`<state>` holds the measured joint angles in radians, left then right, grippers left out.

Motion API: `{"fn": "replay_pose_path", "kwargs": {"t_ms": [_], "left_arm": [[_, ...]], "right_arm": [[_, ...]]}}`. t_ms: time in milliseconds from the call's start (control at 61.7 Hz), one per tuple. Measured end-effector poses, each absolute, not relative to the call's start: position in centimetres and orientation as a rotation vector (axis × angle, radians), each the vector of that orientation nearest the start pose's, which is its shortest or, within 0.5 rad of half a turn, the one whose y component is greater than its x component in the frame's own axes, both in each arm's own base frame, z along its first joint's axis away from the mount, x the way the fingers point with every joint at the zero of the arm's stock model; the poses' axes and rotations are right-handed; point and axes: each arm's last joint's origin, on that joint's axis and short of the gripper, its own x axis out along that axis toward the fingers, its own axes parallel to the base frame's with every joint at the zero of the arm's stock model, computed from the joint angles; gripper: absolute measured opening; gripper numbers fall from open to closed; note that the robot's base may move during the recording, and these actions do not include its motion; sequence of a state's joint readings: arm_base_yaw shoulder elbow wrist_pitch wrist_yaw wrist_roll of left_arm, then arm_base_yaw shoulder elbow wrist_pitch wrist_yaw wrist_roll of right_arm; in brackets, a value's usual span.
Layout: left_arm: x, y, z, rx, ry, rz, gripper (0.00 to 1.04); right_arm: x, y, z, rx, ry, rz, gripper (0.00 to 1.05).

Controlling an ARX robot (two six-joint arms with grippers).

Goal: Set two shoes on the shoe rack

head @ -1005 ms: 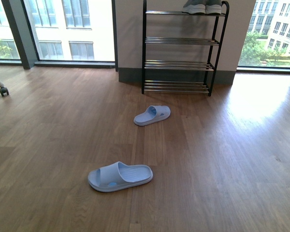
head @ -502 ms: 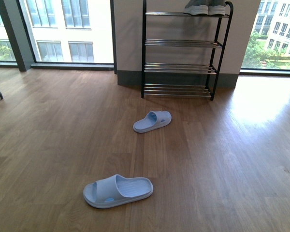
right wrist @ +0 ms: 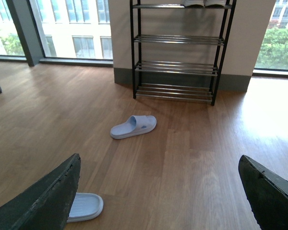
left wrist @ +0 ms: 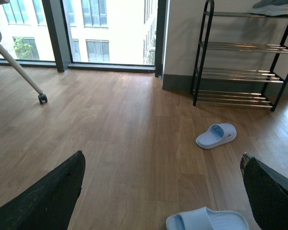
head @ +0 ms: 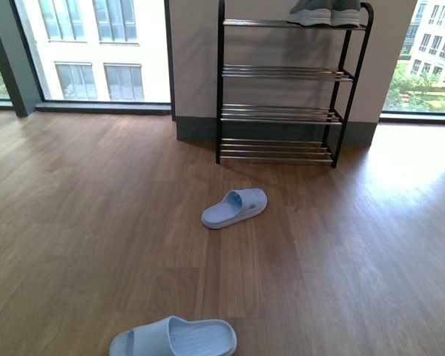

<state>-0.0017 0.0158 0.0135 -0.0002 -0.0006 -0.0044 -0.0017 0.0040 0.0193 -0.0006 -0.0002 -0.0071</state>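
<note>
The two shoes, light blue slides, lie on the floor; another pair, grey sneakers with white soles, sit side by side on the top shelf of the shoe rack, a black frame with chrome-bar shelves against the far wall. The left wrist view shows the sneakers on the rack, and the right wrist view shows only their soles above the rack's lower shelves. My left gripper and right gripper are both open, holding nothing, low over the wooden floor and far from the rack. Neither arm appears in the front view.
Two light blue slides lie on the floor: one a short way in front of the rack, one close to me. A white pole on a caster stands far left. Floor-to-ceiling windows flank the wall behind the rack.
The front view has closed in on the rack. Both slides have shifted down the picture, the near one to its bottom edge. The caster at the left has left the view.
</note>
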Motion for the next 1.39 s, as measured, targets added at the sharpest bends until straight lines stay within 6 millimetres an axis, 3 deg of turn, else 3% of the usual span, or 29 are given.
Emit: {"fn": "replay_pose_path", "kwargs": {"t_ms": [389, 502, 599, 680, 794, 940, 1069, 1150, 1248, 1393], "left_arm": [[9.8, 0.0, 16.7, -0.005, 0.004, -0.003, 0.95], [9.9, 0.3, 16.0, -0.364, 0.449, -0.072, 0.95], [10.5, 0.8, 16.0, -0.596, 0.544, -0.081, 0.95], [11.6, 1.3, 16.6, -0.677, 0.556, -0.026, 0.95], [14.4, 1.2, 16.8, -0.705, 0.579, 0.068, 0.95], [18.1, -0.9, 15.9, -0.679, 0.672, 0.079, 0.95], [23.0, -3.4, 12.4, -0.702, 0.823, 0.096, 0.95], [24.8, -4.0, 10.8, -0.72, 0.881, 0.131, 0.95], [26.7, -5.0, 9.3, -0.75, 0.92, 0.151, 0.95], [32.0, -7.9, 5.6, -0.87, 0.928, 0.146, 0.95]], "right_arm": [[9.7, 0.0, 17.0, -0.007, -0.014, -0.002, 0.95], [9.7, 0.0, 17.0, -0.007, -0.014, -0.002, 0.95], [9.7, 0.0, 17.0, -0.007, -0.014, -0.002, 0.95], [9.7, 0.0, 17.0, -0.007, -0.014, -0.002, 0.95], [9.7, 0.0, 17.0, -0.007, -0.014, -0.002, 0.95], [9.7, 0.0, 17.0, -0.007, -0.014, -0.002, 0.95], [9.7, 0.0, 17.0, -0.007, -0.014, -0.002, 0.95], [9.7, 0.0, 17.0, -0.007, -0.014, -0.002, 0.95], [9.7, 0.0, 17.0, -0.007, -0.014, -0.002, 0.95], [9.7, 0.0, 17.0, -0.007, -0.014, -0.002, 0.95]]}}
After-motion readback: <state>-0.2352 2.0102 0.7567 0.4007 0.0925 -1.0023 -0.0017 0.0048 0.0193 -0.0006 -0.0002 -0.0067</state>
